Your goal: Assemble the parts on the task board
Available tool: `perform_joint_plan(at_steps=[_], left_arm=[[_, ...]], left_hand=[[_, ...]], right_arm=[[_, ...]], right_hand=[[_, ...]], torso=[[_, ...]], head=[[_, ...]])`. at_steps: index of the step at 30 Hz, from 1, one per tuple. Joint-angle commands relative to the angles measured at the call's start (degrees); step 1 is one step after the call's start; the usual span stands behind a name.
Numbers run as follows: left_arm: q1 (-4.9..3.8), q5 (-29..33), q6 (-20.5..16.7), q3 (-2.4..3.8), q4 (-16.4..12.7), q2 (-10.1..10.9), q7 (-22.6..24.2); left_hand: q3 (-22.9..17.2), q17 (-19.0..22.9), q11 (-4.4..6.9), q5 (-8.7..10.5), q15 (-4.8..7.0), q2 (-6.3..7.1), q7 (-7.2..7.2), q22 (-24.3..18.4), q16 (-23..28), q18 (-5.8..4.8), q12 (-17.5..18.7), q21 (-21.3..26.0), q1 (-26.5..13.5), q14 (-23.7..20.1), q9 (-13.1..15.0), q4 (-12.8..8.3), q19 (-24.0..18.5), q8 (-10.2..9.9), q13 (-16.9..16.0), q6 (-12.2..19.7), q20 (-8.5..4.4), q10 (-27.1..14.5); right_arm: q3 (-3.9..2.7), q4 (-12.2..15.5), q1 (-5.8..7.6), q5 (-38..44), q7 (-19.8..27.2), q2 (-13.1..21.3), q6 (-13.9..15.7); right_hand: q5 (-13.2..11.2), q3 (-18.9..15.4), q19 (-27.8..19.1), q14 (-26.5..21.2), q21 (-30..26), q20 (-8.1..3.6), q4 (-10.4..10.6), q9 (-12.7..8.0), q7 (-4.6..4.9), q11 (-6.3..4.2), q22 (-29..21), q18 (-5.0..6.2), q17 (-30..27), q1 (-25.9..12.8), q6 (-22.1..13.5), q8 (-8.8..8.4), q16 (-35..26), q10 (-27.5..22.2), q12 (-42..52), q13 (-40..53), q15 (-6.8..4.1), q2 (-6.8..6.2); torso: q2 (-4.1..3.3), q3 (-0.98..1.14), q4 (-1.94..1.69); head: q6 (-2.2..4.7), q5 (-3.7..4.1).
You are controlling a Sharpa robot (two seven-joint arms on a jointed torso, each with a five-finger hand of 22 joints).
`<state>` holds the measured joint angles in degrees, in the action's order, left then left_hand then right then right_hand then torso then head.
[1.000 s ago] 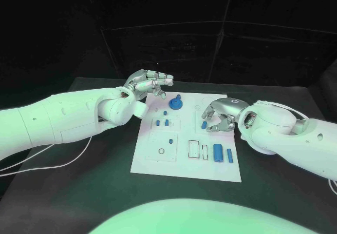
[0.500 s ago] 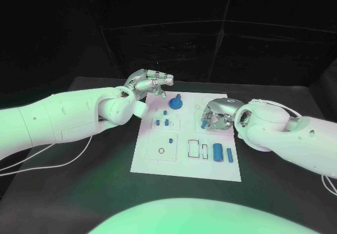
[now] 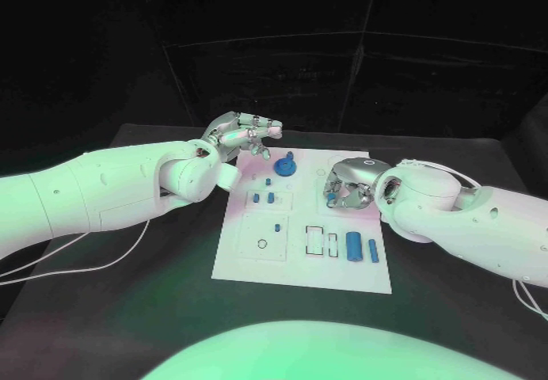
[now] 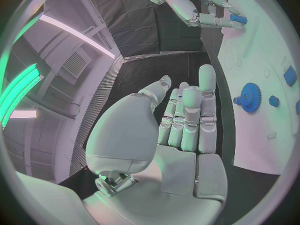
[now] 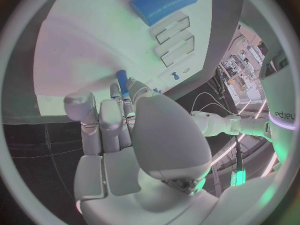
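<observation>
The job looks early. On the board (image 3: 257,261) a gear (image 3: 286,166) and small pegs (image 3: 264,199) stand seated, two cylinders (image 3: 362,248) lie loose by open slots, and the right robot hand (image 3: 346,190) pinches a blue peg (image 3: 332,197) over the board's right side. The left robot hand (image 3: 241,134) hovers past the far-left corner, curled, nothing visibly in it. The right wrist view shows the peg (image 5: 122,81) upright between fingertips; the left wrist view shows that hand's fingers (image 4: 187,117) together and bare.

A lab: black curtains (image 3: 343,71) enclose the black table (image 3: 457,261) under ceiling strip lights (image 4: 75,32).
</observation>
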<state>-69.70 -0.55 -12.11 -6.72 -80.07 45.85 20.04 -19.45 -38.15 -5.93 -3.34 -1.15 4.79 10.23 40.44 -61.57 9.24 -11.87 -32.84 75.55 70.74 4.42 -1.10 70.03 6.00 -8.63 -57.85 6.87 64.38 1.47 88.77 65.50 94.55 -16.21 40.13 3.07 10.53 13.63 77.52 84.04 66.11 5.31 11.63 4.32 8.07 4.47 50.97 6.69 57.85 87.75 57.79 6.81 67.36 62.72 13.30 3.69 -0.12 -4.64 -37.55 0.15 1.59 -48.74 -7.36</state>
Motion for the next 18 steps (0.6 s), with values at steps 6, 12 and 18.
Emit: perform_joint_plan(at_steps=[6,12,18], left_arm=[[-0.09,0.2,0.9,0.02,-0.1,0.0,0.0],[-0.09,0.2,1.0,0.01,0.0,0.0,-0.1],[-0.08,0.2,1.0,-0.01,0.0,0.0,-0.1]], left_hand=[[0.3,0.0,-0.02,0.08,-0.03,-0.17,0.03,-0.1,0.2,1.18,-0.1,0.2,0.4,-0.5,-0.1,-0.1,-0.4,0.3,-0.1,0.4,-0.06,-0.4],[0.4,0.1,-0.04,0.08,-0.05,-0.26,0.04,-0.1,0.2,1.18,-0.2,0.3,0.3,-0.5,-0.1,-0.1,-0.4,0.3,-0.1,0.4,-0.04,-0.5],[0.4,0.1,-0.04,0.08,-0.05,-0.26,0.04,-0.1,0.2,1.18,-0.2,0.3,0.3,-0.5,-0.1,-0.1,-0.4,0.3,-0.1,0.4,-0.04,-0.5]], right_arm=[[0.03,-0.2,-0.13,1.2,0.5,-0.2,0.0],[0.04,0.0,-0.17,1.7,0.9,0.0,2.8],[0.03,0.9,-0.20,2.3,2.0,0.6,7.6]], right_hand=[[-0.5,1.1,0.6,0.9,0.7,0.12,-0.4,-0.1,0.04,-0.13,0.6,0.15,0.4,0.2,1.2,-0.02,0.6,1.5,-0.7,0.0,-0.43,-0.37],[-2.0,4.1,1.9,1.5,3.0,-0.45,-2.4,0.1,-0.23,-0.75,4.0,-0.39,3.0,1.9,3.7,0.68,2.7,4.5,-0.9,0.3,-1.09,0.37],[-4.5,7.5,1.8,1.2,3.3,-0.56,-4.7,0.0,-0.07,-0.79,4.3,-0.47,2.8,2.2,4.7,0.51,2.6,6.1,-2.0,0.4,-1.04,0.21]], torso=[[0.02,-0.03,0.02],[0.02,0.00,0.02],[0.04,0.03,0.05]], head=[[-0.09,-0.06],[-0.13,-0.09],[-0.01,0.07]])
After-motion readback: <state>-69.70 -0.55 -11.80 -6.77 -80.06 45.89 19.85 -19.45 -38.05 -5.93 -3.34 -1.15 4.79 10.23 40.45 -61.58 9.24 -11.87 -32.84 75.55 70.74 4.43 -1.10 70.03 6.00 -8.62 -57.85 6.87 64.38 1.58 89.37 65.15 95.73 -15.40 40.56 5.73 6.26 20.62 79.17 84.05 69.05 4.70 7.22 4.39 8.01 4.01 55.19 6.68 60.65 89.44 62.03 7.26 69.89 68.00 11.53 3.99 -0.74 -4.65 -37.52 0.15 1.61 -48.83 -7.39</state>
